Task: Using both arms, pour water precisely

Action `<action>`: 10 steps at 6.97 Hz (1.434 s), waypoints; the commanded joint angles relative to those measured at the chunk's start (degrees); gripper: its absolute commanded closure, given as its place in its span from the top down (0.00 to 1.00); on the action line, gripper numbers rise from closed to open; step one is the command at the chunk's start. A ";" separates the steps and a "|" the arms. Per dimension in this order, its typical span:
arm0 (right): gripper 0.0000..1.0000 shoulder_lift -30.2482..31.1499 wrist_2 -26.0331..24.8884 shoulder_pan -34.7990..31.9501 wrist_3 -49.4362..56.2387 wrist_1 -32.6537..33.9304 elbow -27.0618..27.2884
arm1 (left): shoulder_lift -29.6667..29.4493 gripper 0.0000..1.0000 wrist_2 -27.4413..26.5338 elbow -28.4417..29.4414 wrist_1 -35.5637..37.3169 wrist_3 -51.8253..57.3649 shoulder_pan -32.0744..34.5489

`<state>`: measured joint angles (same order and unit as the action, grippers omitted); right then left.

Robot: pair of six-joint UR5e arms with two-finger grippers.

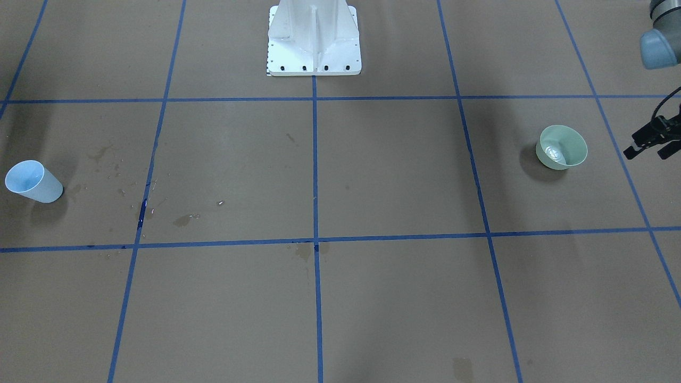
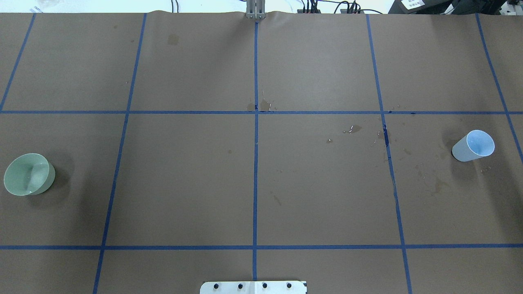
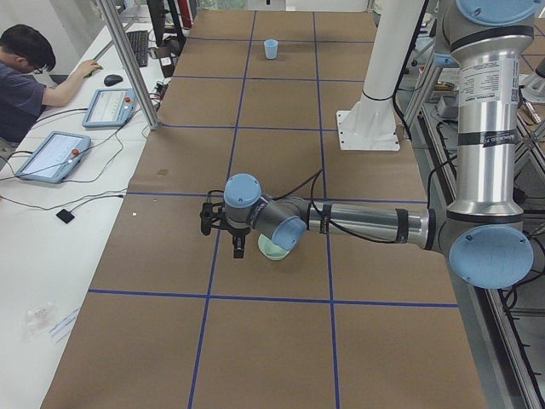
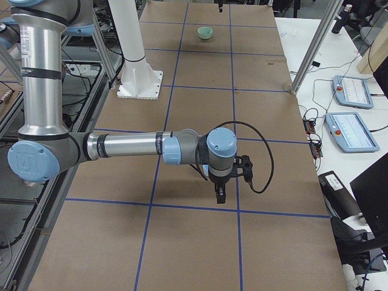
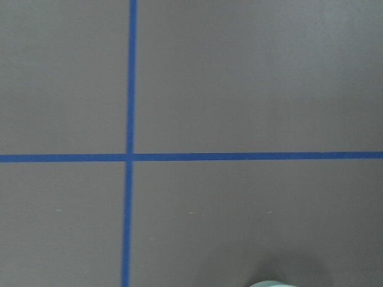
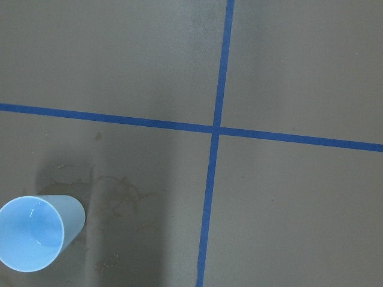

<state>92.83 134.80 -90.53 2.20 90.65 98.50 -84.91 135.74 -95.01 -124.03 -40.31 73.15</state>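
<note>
Water point(image 1: 556, 153): small clear pool in bottom of pale-green bowl point(image 1: 577, 143), seen only as white glints. Bowl upright on worktop point(image 1: 372, 175), just beside left gripper point(image 3: 239, 248). Blue cup point(image 1: 33, 182) well apart, near right gripper point(image 4: 219, 195). Jaws of left gripper: wide apart. Jaws of right gripper: apart or together, cannot tell. Wet stains point(image 2: 435, 185) by cup.

A pale-blue cup point(image 6: 31, 233) stands upright on the brown paper point(image 6: 299, 209), mouth open, damp stains point(image 6: 119, 197) just beside it, near where blue tape lines point(image 6: 215, 130) cross
</note>
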 commanded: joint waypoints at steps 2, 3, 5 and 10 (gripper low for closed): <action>1.00 0.07 -0.15 0.00 -0.18 0.32 0.03 | 1.42 1.00 -5.49 5.26 -9.38 -6.36 -10.55; 1.00 0.07 -0.15 0.00 -0.18 0.32 0.03 | 1.42 1.00 -5.40 5.62 -9.39 -6.27 -12.23; 1.00 0.16 -0.41 0.00 -0.18 0.32 0.03 | 2.29 1.00 -4.97 5.45 -9.47 -6.18 -13.03; 1.00 0.51 -0.59 0.00 -0.18 0.41 0.03 | 5.99 0.56 -4.79 5.36 -13.96 -6.71 -15.31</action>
<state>93.29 134.28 -90.53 2.02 90.99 98.52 -79.04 130.94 -89.58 -137.86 -46.81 58.80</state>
